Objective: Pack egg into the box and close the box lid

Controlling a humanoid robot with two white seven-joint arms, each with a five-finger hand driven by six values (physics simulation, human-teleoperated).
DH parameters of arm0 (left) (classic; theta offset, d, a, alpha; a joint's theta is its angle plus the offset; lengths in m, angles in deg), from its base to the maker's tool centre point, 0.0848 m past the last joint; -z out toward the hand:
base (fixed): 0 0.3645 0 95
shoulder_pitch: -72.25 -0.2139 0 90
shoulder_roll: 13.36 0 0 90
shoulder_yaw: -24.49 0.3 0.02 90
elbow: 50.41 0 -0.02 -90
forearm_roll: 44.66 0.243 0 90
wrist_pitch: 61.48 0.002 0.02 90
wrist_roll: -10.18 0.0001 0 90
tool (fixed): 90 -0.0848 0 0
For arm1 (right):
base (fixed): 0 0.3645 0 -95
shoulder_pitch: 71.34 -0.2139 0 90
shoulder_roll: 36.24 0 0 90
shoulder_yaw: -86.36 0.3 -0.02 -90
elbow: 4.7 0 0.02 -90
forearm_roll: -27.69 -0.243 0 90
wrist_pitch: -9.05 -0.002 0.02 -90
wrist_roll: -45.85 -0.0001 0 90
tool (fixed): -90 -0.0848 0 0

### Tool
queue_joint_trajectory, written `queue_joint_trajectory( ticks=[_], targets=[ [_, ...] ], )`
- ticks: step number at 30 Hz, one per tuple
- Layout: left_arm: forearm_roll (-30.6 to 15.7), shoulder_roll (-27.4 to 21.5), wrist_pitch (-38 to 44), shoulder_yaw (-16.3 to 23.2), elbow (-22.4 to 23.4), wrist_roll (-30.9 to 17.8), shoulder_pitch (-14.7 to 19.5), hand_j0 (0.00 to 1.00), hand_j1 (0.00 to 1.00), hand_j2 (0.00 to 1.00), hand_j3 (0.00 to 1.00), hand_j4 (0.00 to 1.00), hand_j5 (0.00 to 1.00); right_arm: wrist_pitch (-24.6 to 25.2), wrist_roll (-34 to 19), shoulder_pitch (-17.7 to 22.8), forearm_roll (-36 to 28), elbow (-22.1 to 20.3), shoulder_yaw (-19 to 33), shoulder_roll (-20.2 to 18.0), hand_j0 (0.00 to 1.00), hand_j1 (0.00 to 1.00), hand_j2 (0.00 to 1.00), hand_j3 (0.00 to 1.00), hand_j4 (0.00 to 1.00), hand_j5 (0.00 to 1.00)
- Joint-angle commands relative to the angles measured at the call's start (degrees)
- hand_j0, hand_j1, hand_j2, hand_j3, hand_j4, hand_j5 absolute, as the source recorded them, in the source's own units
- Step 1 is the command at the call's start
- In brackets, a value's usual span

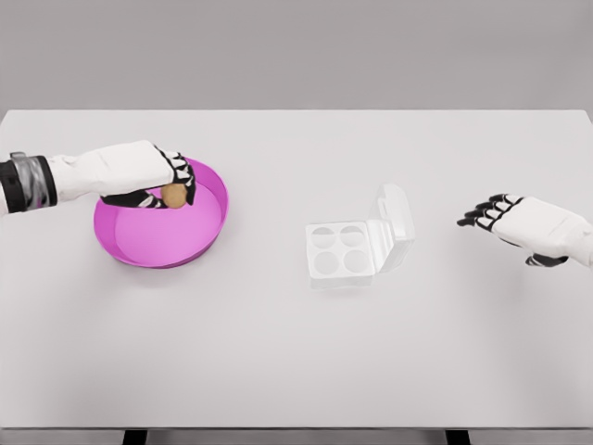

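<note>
The left hand (157,181) curled around the egg (173,195) in the pink bowl (208,227), at nine o'clock from the box (341,250). It needed a soft, steady lift. The right hand (519,222) hung open, holding nothing.

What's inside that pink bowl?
One brown egg, gripped by the left hand over the bowl. The rest of the bowl looks bare; the hand covers its far rim.

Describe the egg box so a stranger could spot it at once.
On the white table, look just right of centre, between the round magenta bowl and the right hand. There sits the small white plastic egg box with four round empty cups, its lid standing open on the right side.
</note>
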Motion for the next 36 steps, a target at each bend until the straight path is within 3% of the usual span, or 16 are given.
queue_joint_trajectory(
  ticks=[1, 4, 29, 36],
  targets=[
    [-0.41, -0.03, 0.17, -0.11, -1.36, 0.01, 0.0, 0.4, 0.4, 0.4, 0.4, 0.4, 0.4, 0.15, 0.02, 0.0, -0.23, 0.03, 0.1, -0.08, 1.0, 1.0, 1.0, 1.0, 1.0, 1.0],
    [-0.58, 0.15, 0.17, -0.11, -3.21, 0.01, 0.0, 0.4, 0.4, 0.4, 0.4, 0.4, 0.4, 0.15, 0.02, 0.09, -0.23, 0.03, 1.16, -0.17, 1.0, 1.0, 1.0, 1.0, 1.0, 1.0],
    [0.12, 12.89, 0.17, 0.33, -5.14, 0.01, 0.09, 0.38, 0.38, 0.38, 0.38, 0.38, 0.38, 0.15, 0.02, 0.18, -0.14, 0.47, 1.6, -0.26, 1.0, 1.0, 1.0, 1.0, 1.0, 1.0],
    [2.67, 16.49, 0.17, 0.95, -5.14, 0.01, -0.44, 0.37, 0.37, 0.37, 0.37, 0.37, 0.37, 0.15, 0.02, 0.0, -0.05, 1.53, 1.6, -0.26, 1.0, 1.0, 1.0, 1.0, 1.0, 1.0]
  ],
)
